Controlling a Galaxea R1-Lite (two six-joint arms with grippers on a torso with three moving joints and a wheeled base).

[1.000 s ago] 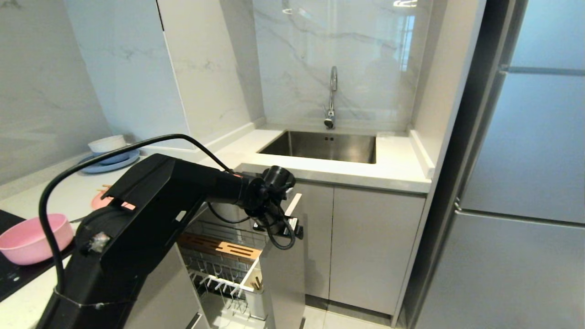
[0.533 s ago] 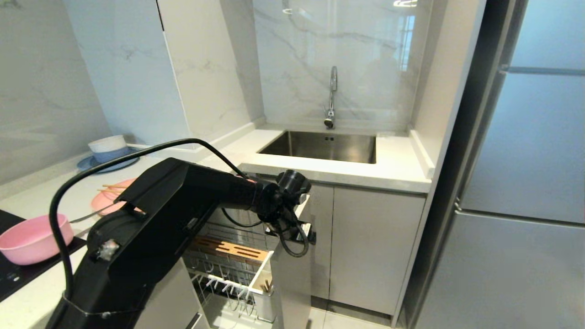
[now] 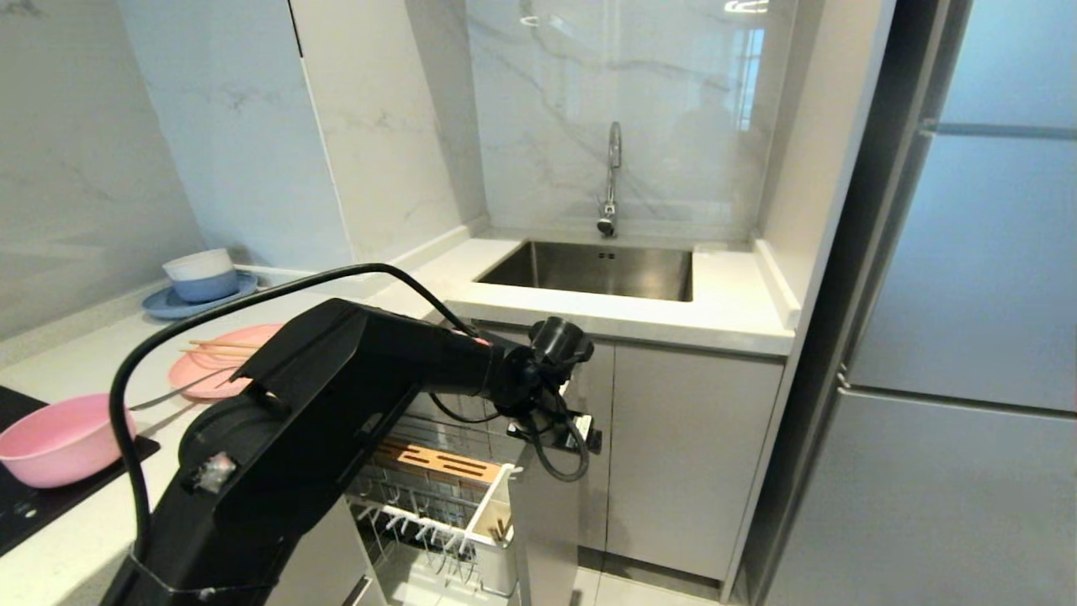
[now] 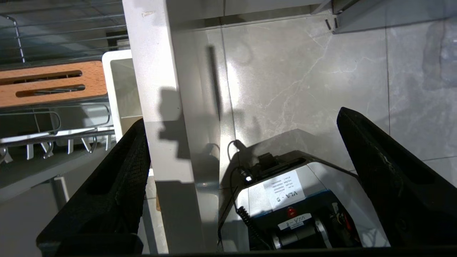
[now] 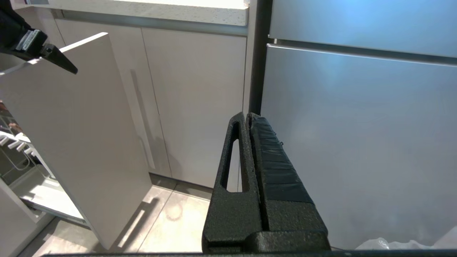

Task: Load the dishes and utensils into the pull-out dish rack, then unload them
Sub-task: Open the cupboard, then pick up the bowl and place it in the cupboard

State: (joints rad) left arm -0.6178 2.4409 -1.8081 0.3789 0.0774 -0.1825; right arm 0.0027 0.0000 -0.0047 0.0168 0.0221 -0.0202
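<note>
Your left tool straddles the pull-out dish rack front, fingers spread wide; next, fetch the dishes.

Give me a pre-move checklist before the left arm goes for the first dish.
1. Pull-out dish rack drawn out of the cabinet: ok; wire basket and wooden strip exposed.
2. Left gripper free to leave: ok; jaws wide open, straddling the top edge of the grey front panel, nothing held.
3. Pink bowl on the cooktop: ok, upright at the counter's left.
4. Pink plate clear to lift: not ok; chopsticks lie across it, and the fork lies against its edge.
5. Utensil cup empty: not ok; something brown shows inside.
6. Right gripper out of the way: ok; shut, beside the refrigerator.
</note>
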